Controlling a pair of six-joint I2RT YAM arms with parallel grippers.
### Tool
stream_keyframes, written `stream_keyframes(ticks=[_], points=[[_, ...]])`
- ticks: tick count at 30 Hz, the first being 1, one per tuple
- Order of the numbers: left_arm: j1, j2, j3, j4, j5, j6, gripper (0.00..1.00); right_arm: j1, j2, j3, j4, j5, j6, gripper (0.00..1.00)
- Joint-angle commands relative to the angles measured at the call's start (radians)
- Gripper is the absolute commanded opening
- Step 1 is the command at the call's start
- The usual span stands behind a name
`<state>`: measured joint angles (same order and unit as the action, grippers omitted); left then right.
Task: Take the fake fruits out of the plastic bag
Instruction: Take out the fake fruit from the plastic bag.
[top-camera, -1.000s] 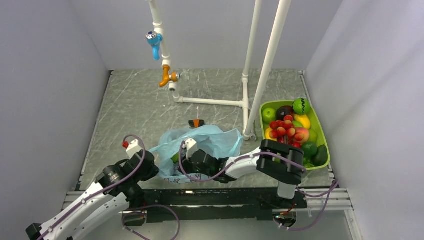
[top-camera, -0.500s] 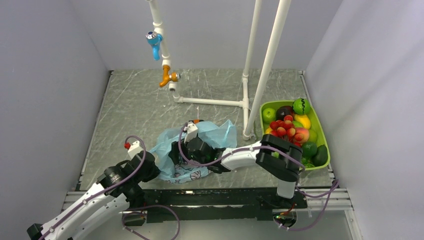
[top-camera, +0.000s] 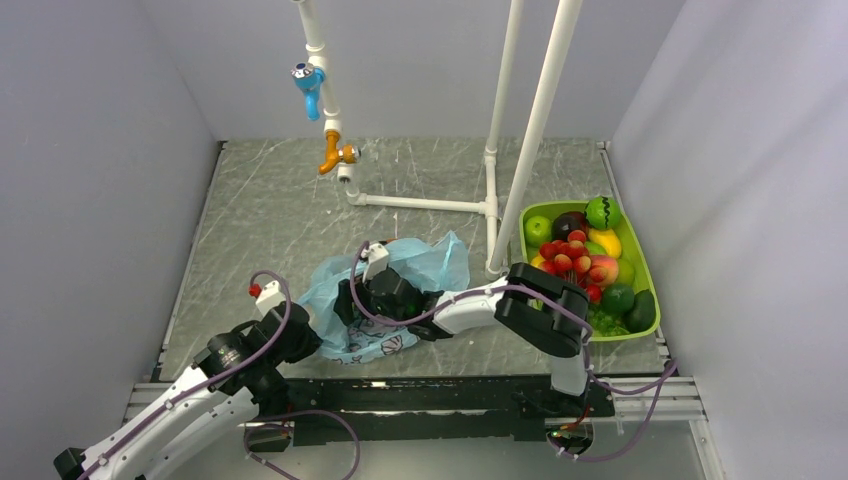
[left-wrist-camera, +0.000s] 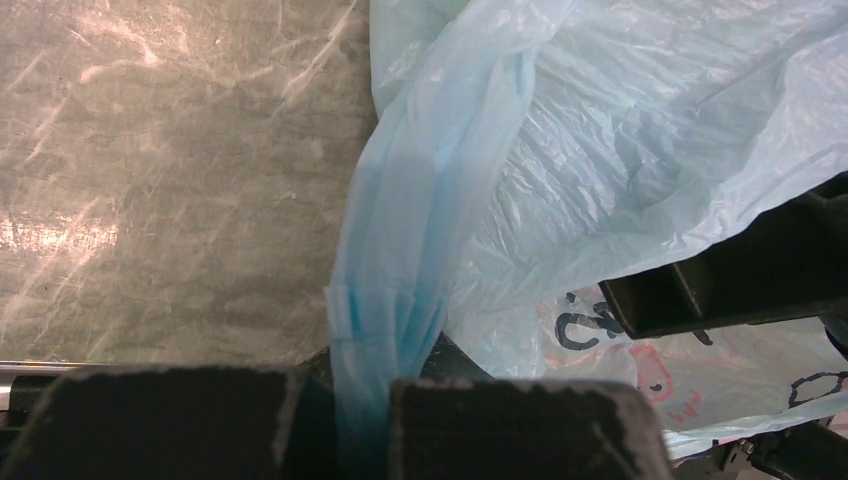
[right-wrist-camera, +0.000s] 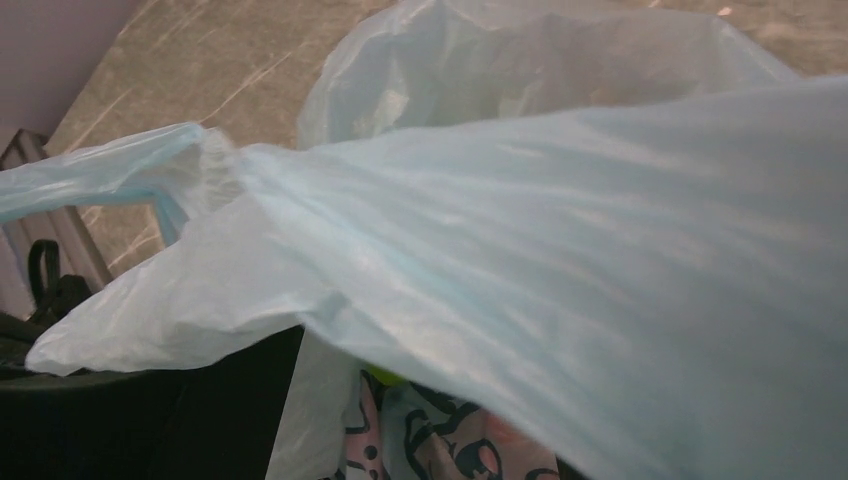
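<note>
The light-blue plastic bag (top-camera: 415, 268) lies crumpled at the table's near middle, its pink-and-dark print (top-camera: 385, 347) at the front. My left gripper (top-camera: 303, 337) is shut on the bag's bunched handle (left-wrist-camera: 385, 330), at the bag's left edge. My right gripper (top-camera: 352, 300) is pushed into the bag's mouth. In the right wrist view bag film (right-wrist-camera: 560, 250) drapes over it, with one dark finger (right-wrist-camera: 150, 420) at lower left and a wide gap beside it. A speck of yellow-green fruit (right-wrist-camera: 387, 376) shows inside, ahead of the jaws.
A green tray (top-camera: 649, 268) holding several fake fruits stands at the right. A white pipe frame (top-camera: 492, 215) rises just right of the bag. A blue and orange tap (top-camera: 320, 110) hangs at the back. The grey walls stand close on both sides.
My right gripper has pushed farther left and away into the bag. The bag's right side has bunched up and shifted left, almost hiding the orange object behind it. The left gripper has kept its hold.
</note>
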<state>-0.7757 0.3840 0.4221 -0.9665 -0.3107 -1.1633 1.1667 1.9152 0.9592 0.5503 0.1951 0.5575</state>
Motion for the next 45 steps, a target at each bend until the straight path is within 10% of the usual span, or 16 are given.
stream_keyframes(ticks=[1,18,45], points=[[-0.004,0.002,0.013,0.028,0.011,0.022,0.00,0.000,0.016,0.029,0.103,-0.057,-0.008,0.84],[-0.004,0.016,0.028,0.032,0.011,0.035,0.00,-0.013,0.055,0.069,0.078,-0.014,-0.006,0.39],[-0.004,0.034,0.083,0.006,-0.092,0.052,0.00,-0.008,-0.682,-0.269,-0.388,-0.101,-0.029,0.04]])
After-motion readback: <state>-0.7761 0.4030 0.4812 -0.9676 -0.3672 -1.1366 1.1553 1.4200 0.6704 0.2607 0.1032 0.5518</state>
